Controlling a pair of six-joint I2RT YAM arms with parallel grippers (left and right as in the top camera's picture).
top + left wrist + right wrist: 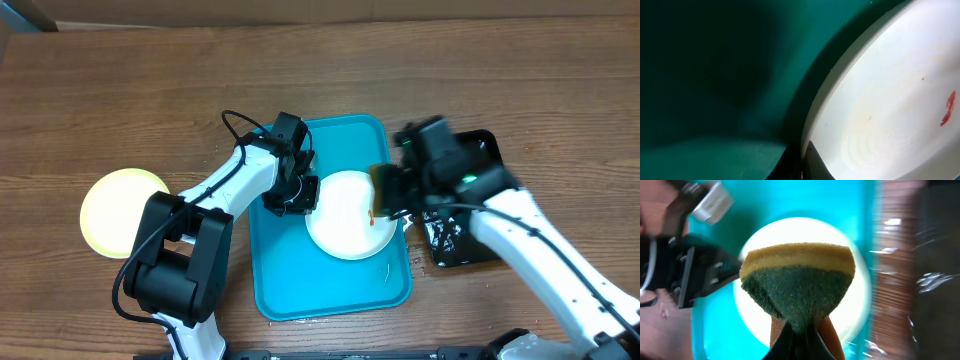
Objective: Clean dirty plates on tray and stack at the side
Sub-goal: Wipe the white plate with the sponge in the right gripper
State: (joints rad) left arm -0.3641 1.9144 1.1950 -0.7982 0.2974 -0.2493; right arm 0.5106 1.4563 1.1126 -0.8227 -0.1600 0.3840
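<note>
Right gripper (pixel 799 336) is clamping the sponge (pixel 797 277): jaws are pinched together on its folded lower end, green scrub face toward the wrist camera. It's hanging over the right part of the white plate (pixel 340 222), near the orange-red smear (pixel 948 109).

The plate is lying in the turquoise tray (pixel 290 285), centre of the overhead frame.

Left gripper (pixel 290 195) is sitting at the plate's left rim. Both dark fingertips are showing there, closed on the rim.

My read on handling: light, stiff plastic with a smooth surface, not fragile. It's likely going to skate on the tray under scrubbing, so brace or pinch it at the rim, opposite the sponge.

The yellow-green plate (pixel 115 210) is resting on the table (pixel 520 70), left of frame. The black tray (pixel 470 250) is at right.
</note>
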